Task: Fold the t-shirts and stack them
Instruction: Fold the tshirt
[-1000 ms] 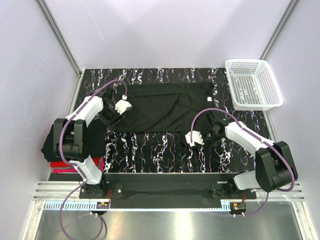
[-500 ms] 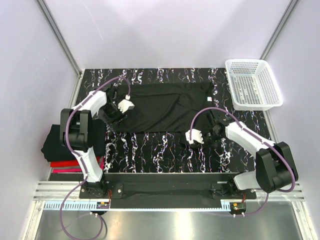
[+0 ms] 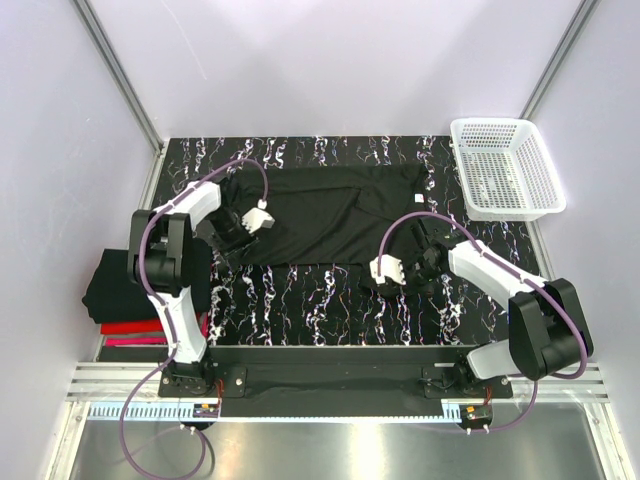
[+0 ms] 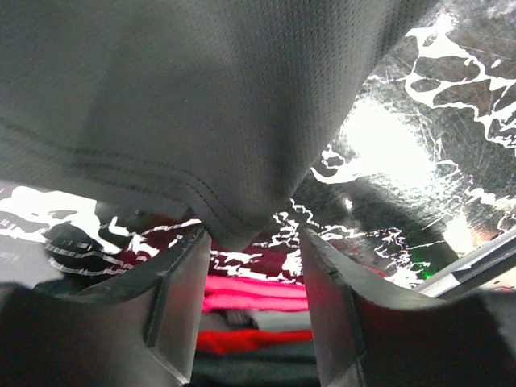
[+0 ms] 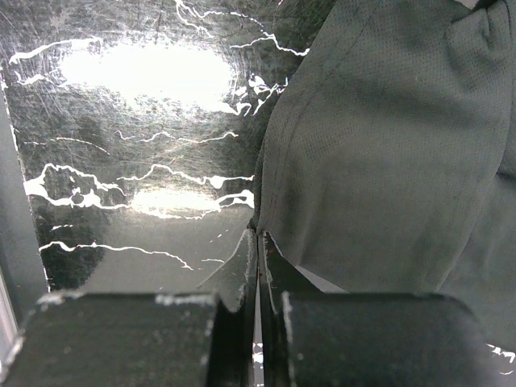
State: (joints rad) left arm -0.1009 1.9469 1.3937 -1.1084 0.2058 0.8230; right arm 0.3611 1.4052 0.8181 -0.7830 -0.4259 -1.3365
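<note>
A black t-shirt (image 3: pixel 320 212) lies spread flat on the marbled table, its small white neck label (image 3: pixel 418 197) to the right. My left gripper (image 3: pixel 236 234) is at the shirt's left near corner. In the left wrist view it (image 4: pixel 254 242) is open, and the shirt's corner (image 4: pixel 242 230) points down between the fingertips without being pinched. My right gripper (image 3: pixel 415 270) is at the shirt's right near edge. In the right wrist view it (image 5: pixel 260 238) is shut, the tips meeting on the shirt's hem (image 5: pixel 266 210).
A stack of folded shirts (image 3: pixel 120 300), black on top with red and pink under it, sits on the table's near left corner and also shows between my left fingers (image 4: pixel 250 294). A white mesh basket (image 3: pixel 505 165) stands at the back right.
My left arm has swung in, carrying its gripper a little to the right over the shirt's left corner. My right gripper has shifted slightly left. The shirt lies much as before.
</note>
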